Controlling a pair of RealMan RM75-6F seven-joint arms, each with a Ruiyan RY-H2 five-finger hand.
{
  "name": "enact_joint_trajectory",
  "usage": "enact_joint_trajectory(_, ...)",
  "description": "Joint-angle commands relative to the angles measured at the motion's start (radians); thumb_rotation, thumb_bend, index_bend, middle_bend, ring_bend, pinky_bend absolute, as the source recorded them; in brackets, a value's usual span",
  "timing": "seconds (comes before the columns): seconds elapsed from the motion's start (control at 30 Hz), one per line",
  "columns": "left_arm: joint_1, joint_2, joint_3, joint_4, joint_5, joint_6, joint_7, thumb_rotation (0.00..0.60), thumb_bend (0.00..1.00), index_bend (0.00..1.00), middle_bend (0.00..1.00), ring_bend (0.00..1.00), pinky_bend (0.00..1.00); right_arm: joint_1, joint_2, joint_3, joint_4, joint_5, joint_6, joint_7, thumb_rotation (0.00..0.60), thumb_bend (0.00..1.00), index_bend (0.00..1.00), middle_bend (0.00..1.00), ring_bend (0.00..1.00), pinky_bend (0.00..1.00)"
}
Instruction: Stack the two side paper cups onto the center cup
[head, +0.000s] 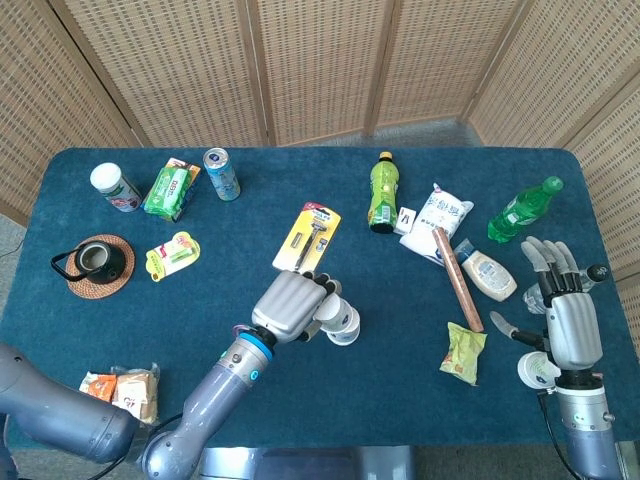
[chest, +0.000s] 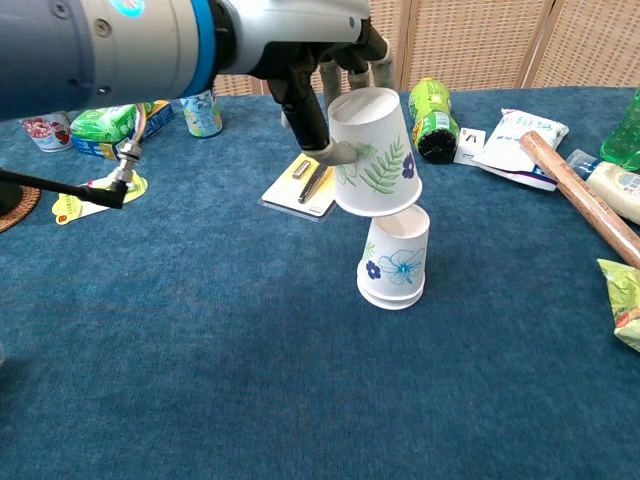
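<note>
My left hand (head: 292, 308) grips an upturned paper cup with a green fern print (chest: 372, 155). It hangs slightly tilted just above the center cup (chest: 395, 260), its rim overlapping that cup's top. The center cup is upside down on the blue cloth, has a blue flower print, and shows a doubled rim at its base. From the head view the held cup (head: 331, 312) and my left hand partly cover the center cup (head: 348, 328). My right hand (head: 572, 325) is raised above the table near its right edge with fingers spread, holding nothing. It is absent from the chest view.
A yellow razor pack (head: 307, 238) lies just behind the cups. A green bottle (head: 381, 190), white pouch (head: 443, 212), wooden roll (head: 456, 278) and snack bag (head: 462, 352) sit to the right. A can (head: 221, 173), a green packet (head: 171, 188) and a teapot (head: 93, 260) are at the left.
</note>
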Motion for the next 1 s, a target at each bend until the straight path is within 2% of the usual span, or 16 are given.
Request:
enact_joint_trajectory(0.03, -0.019, -0.021, -0.003, 0.020, -0.015, 0.002, 0.003, 0.600, 0.42, 0.31, 0.38, 0.37, 0.53, -0.001, 0.002, 0.000, -0.001, -0.002, 0.001, 0.001, 0.600, 0.09, 0.03, 0.00, 0.00, 0.00)
enact_joint_trajectory(1.0, -0.121, -0.127, 0.000, 0.150, -0.108, -0.011, 0.020, 0.600, 0.41, 0.31, 0.37, 0.37, 0.53, -0.004, 0.007, 0.002, -0.004, 0.001, -0.004, 0.019, 0.600, 0.09, 0.03, 0.00, 0.00, 0.00)
